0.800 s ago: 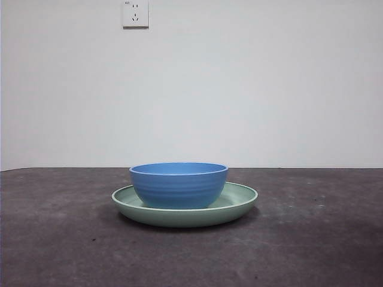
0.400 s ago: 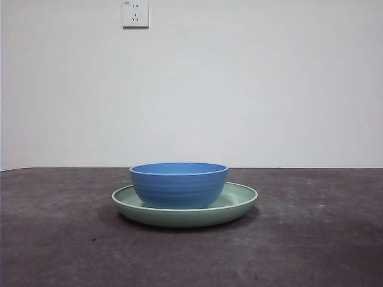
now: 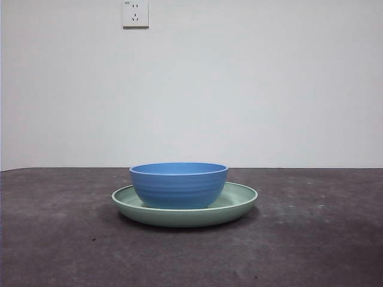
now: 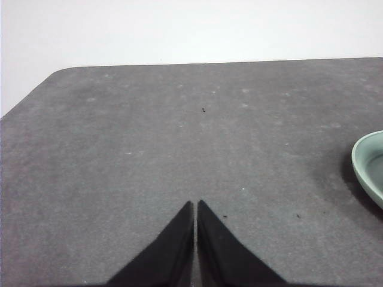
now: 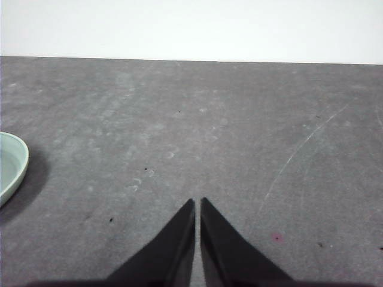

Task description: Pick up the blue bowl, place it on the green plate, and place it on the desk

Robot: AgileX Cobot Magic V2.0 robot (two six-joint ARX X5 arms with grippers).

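The blue bowl [image 3: 179,185] stands upright inside the green plate [image 3: 239,200], which rests on the desk [image 3: 60,239] at the middle of the front view. No arm shows in the front view. My left gripper [image 4: 195,206] is shut and empty above bare desk, with an edge of the plate [image 4: 366,164] off to one side. My right gripper [image 5: 197,203] is shut and empty above bare desk, with an edge of the plate [image 5: 13,164] off to one side. The bowl does not show in either wrist view.
A white wall with a power socket [image 3: 135,13] stands behind the desk. The desk's rounded corner [image 4: 54,75] shows in the left wrist view. Faint scratches and specks mark the desk surface [image 5: 299,149].
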